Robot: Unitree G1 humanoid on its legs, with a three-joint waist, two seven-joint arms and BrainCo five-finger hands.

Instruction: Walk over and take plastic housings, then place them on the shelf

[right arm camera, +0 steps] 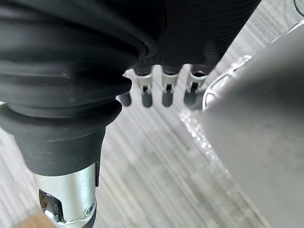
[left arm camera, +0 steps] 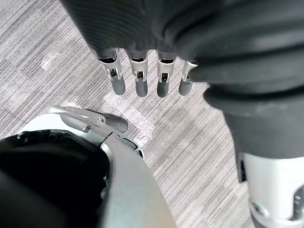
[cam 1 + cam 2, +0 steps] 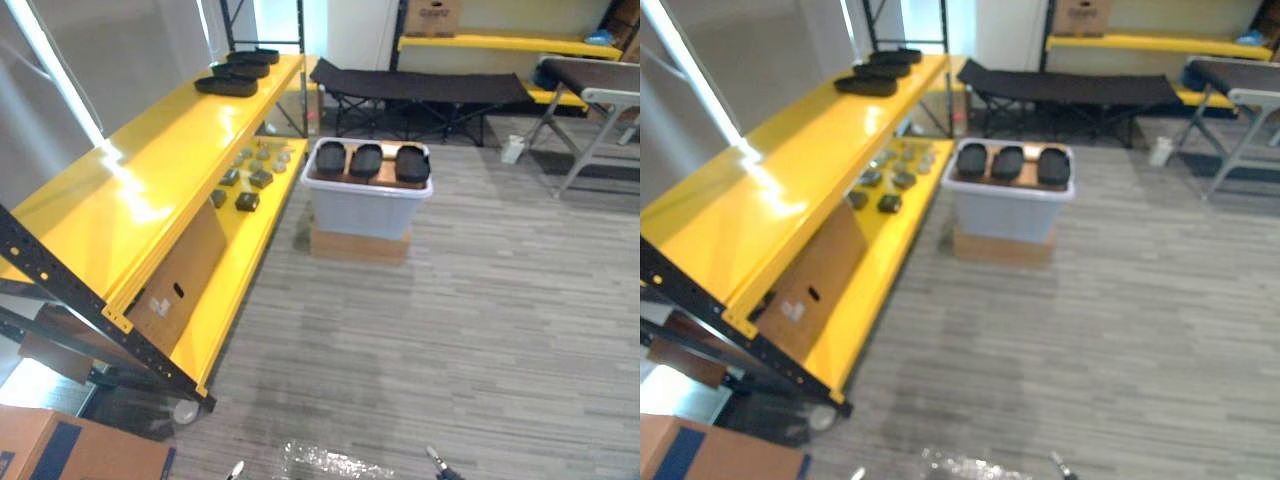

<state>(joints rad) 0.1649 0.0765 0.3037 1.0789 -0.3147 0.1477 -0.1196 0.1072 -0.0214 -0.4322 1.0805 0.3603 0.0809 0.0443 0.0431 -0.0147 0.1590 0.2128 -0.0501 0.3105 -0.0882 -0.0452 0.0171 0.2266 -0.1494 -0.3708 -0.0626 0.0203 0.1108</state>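
Ribbed-cover left hand [image 2: 141, 81], glossy oval black housings [image 3: 366, 160]

Nothing here can be read. A cardboard box [image 3: 432, 17] on the far rack [image 3: 500, 43], beyond the grey bin [image 3: 366, 205], carries dark print too small to make out. Left of the bin, a cardboard sheet [image 3: 185, 270] in the yellow shelf [image 3: 150, 170] bears a white label [image 3: 158, 306], illegible.
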